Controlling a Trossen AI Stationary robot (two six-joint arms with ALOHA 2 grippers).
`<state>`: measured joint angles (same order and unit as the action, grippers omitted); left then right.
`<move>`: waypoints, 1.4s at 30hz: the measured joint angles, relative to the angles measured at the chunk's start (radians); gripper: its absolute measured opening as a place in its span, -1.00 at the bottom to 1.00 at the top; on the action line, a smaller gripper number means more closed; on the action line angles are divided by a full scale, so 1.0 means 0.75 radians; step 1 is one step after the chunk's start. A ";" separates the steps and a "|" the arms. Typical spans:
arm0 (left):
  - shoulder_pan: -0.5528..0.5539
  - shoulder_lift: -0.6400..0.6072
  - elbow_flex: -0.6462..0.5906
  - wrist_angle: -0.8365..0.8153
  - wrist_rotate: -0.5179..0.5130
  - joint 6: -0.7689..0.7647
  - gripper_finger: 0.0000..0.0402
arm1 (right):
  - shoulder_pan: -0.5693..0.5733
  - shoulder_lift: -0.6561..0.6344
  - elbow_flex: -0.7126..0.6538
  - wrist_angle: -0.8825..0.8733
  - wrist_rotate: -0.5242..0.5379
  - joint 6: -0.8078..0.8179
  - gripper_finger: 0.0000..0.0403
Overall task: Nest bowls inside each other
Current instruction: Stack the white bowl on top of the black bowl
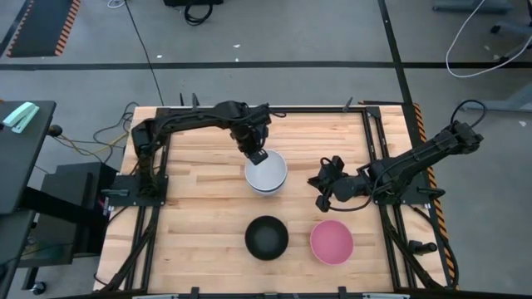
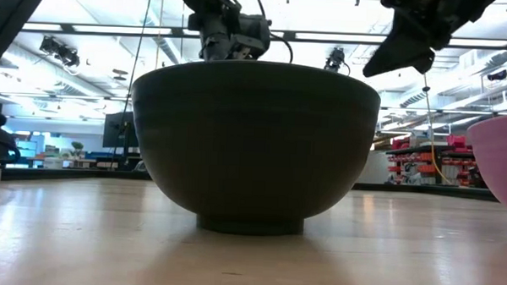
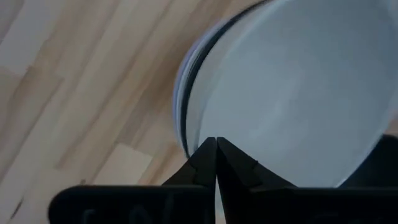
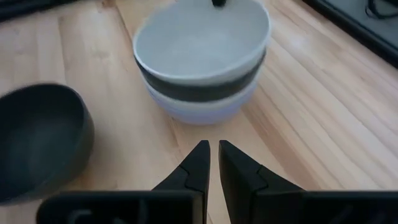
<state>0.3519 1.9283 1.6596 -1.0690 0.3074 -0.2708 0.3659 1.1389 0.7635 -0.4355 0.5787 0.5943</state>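
A stack of three bowls (image 1: pixel 266 173) stands mid-table: a white bowl (image 4: pixel 202 34) on top, a black bowl (image 4: pixel 199 87) in the middle, and a lavender-blue bowl (image 4: pixel 202 111) resting on the wood at the bottom. A lone black bowl (image 1: pixel 266 237) and a pink bowl (image 1: pixel 332 241) sit nearer the near edge. My left gripper (image 1: pixel 258 154) is shut, at the far rim of the stack's top bowl. My right gripper (image 1: pixel 321 188) hovers to the right of the stack, its fingers almost together and holding nothing. My left gripper (image 3: pixel 216 144) has its shut fingertips at the white bowl's rim (image 3: pixel 199 134), on the far-left side of the stack, coming from above and pointing down. Whether the tips touch the rim, I cannot tell. The bowl sits nested in the stack.
The wooden table top (image 1: pixel 199 208) is bare to the left of the bowls. Dark frame rails (image 1: pixel 376 166) run along both sides. In the low view the lone black bowl (image 2: pixel 253 142) fills the middle and hides the stack; the pink bowl (image 2: pixel 505 160) shows at the right.
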 joint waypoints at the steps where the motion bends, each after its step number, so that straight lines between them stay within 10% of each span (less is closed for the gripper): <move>1: 0.001 0.008 0.000 -0.011 0.001 0.008 -0.91 | -0.006 -0.001 0.000 0.027 0.000 -0.020 -0.79; 22: 0.033 -0.161 0.057 -0.001 -0.183 0.169 -0.86 | -0.412 0.215 -0.001 0.509 -0.299 -0.425 -0.97; 42: 0.028 -0.199 0.058 -0.095 -0.323 0.197 -0.85 | -0.383 0.220 0.019 0.517 -0.393 -0.420 -0.92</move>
<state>0.3729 1.7790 1.7031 -1.1399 0.0651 -0.1231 0.0785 1.3035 0.7776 -0.0476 0.2839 0.2794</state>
